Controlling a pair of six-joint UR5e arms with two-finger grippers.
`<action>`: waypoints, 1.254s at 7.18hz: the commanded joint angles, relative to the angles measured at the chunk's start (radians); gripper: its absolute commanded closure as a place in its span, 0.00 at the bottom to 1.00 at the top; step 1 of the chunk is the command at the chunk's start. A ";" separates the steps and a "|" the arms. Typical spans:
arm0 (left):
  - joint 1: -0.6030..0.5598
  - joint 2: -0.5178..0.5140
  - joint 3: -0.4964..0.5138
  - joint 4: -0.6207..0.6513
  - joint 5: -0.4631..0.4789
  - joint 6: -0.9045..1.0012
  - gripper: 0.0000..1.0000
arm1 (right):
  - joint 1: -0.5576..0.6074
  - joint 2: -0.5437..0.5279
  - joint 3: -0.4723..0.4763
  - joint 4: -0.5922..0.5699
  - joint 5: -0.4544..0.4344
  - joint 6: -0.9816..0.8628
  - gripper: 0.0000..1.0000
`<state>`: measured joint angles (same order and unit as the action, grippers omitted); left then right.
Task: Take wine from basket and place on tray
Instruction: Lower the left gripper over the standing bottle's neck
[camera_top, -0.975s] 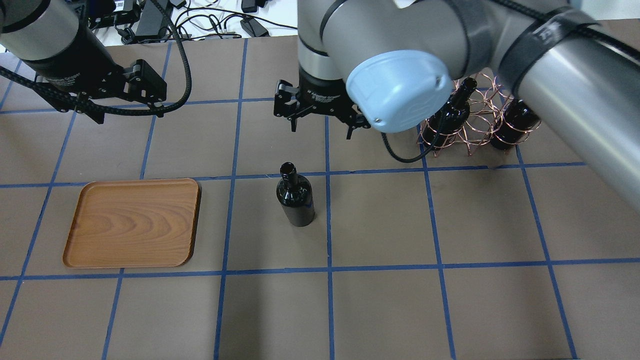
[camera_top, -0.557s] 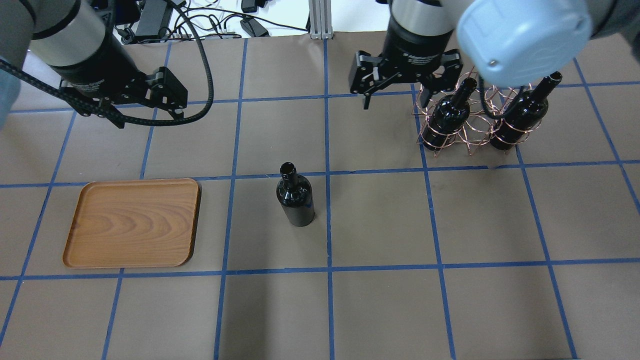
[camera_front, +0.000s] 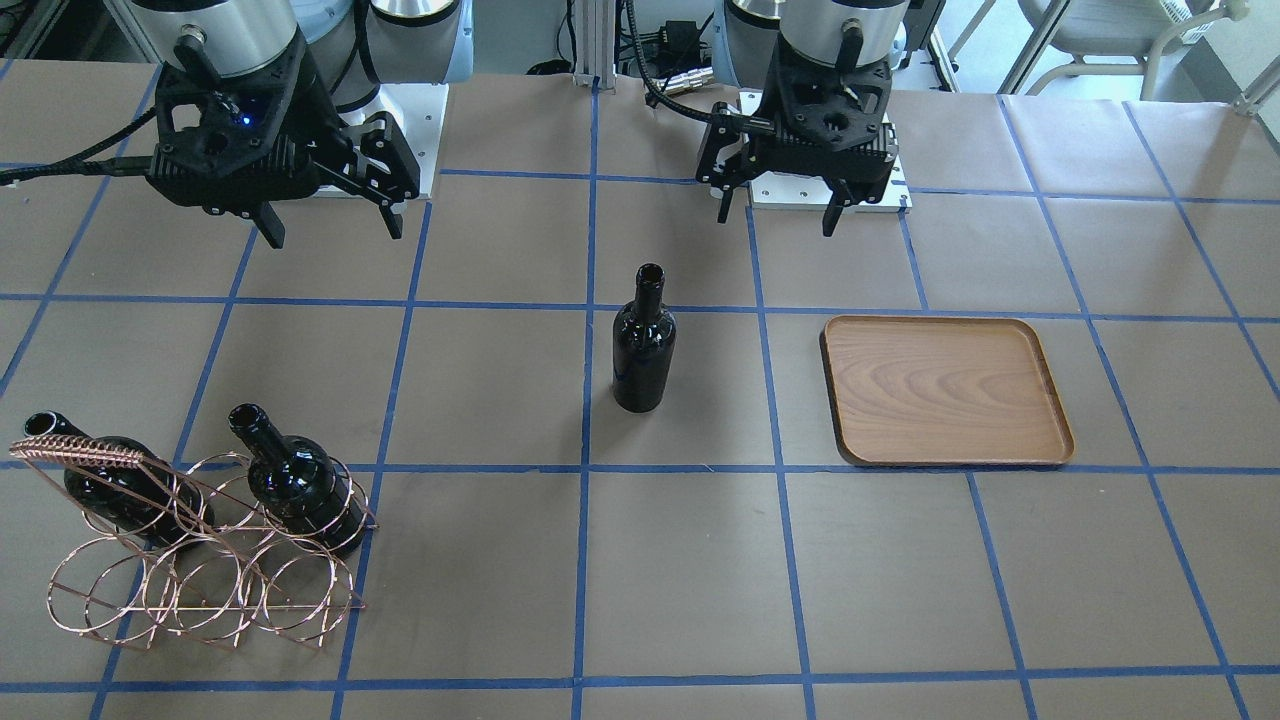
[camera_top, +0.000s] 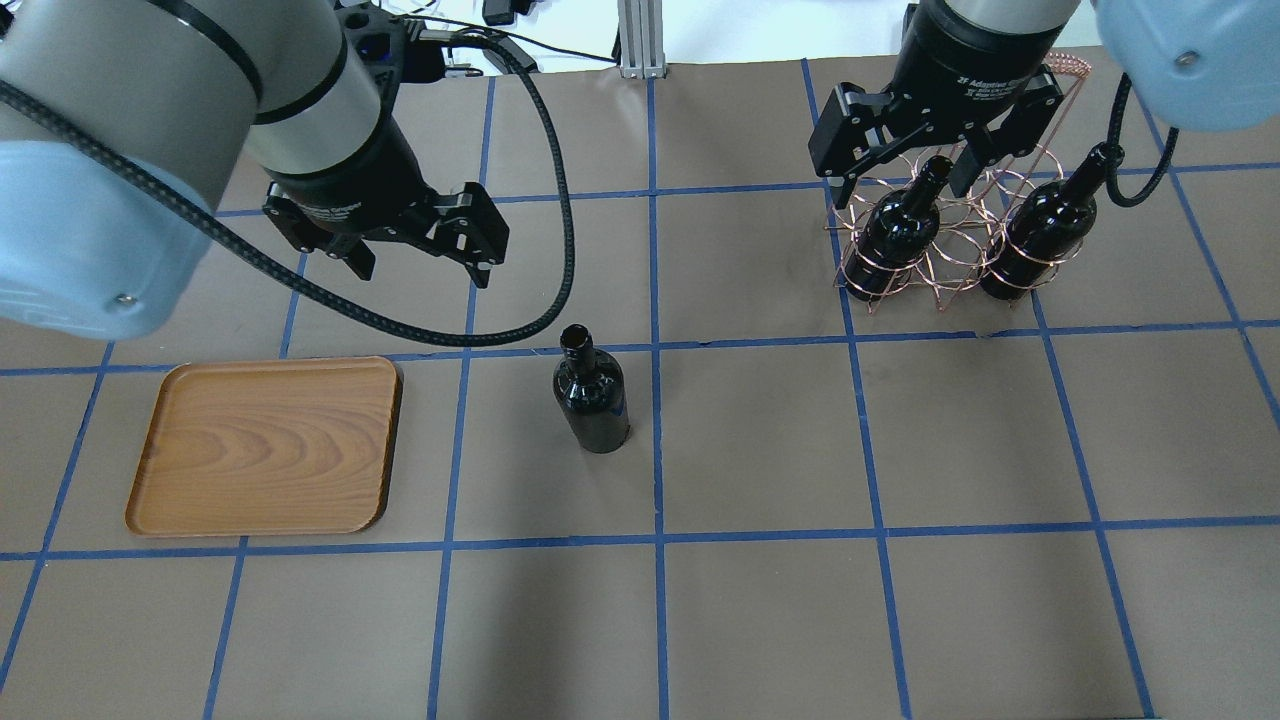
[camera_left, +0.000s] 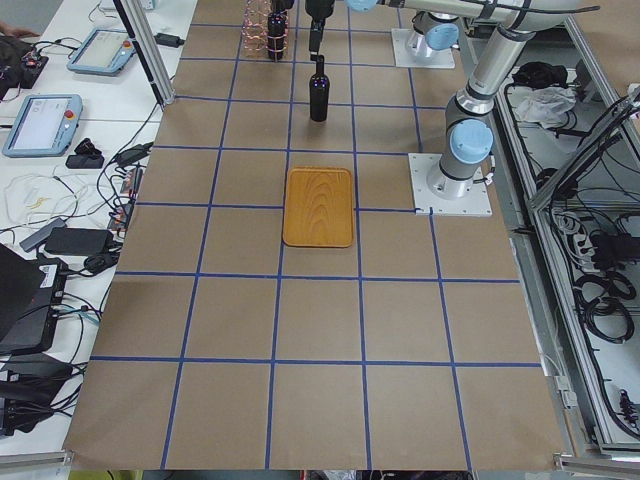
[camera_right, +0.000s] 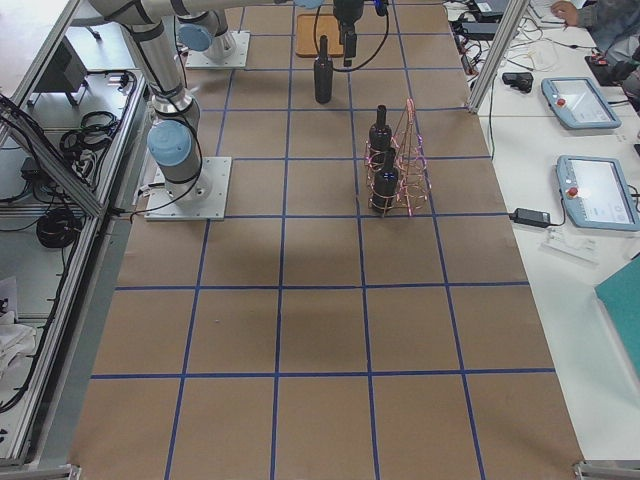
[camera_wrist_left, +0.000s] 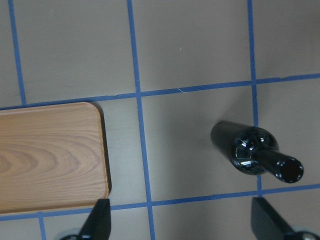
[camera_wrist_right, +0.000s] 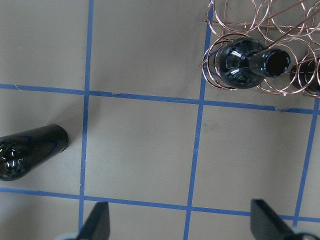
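Note:
One wine bottle (camera_top: 592, 395) stands upright on the table's middle; it also shows in the front view (camera_front: 642, 345). Two more bottles (camera_top: 900, 230) (camera_top: 1040, 235) sit tilted in the copper wire basket (camera_top: 950, 262) at the far right. The wooden tray (camera_top: 265, 445) lies bare at the left. My left gripper (camera_top: 420, 262) is open and empty, up in the air between the tray and the standing bottle (camera_wrist_left: 250, 152). My right gripper (camera_top: 895, 170) is open and empty, high beside the basket; its camera sees a racked bottle (camera_wrist_right: 245, 60).
Blue tape lines grid the brown table cover. Cables and power bricks (camera_top: 300, 30) lie past the far edge. The basket's slanted frame and coil handle (camera_front: 75, 455) stick up above the racked bottles. Operators' tablets (camera_right: 575, 100) lie on a side table.
My right gripper has swung from the table's middle to the right, over the basket, still open. My left arm has moved right and nearer, towards the standing bottle. The bottles and tray have not moved.

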<state>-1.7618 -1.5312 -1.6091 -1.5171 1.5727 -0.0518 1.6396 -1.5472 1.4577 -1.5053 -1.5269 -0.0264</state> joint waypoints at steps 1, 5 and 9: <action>-0.076 -0.061 -0.005 0.049 0.000 -0.037 0.00 | -0.001 -0.020 0.009 0.000 -0.002 -0.001 0.00; -0.134 -0.165 -0.030 0.123 -0.056 -0.063 0.00 | -0.001 -0.034 0.021 -0.010 -0.056 -0.010 0.00; -0.140 -0.196 -0.086 0.204 -0.056 -0.049 0.15 | -0.001 -0.028 0.024 -0.016 -0.050 -0.018 0.00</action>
<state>-1.9010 -1.7189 -1.6887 -1.3205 1.5155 -0.1060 1.6383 -1.5813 1.4811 -1.5177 -1.5765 -0.0370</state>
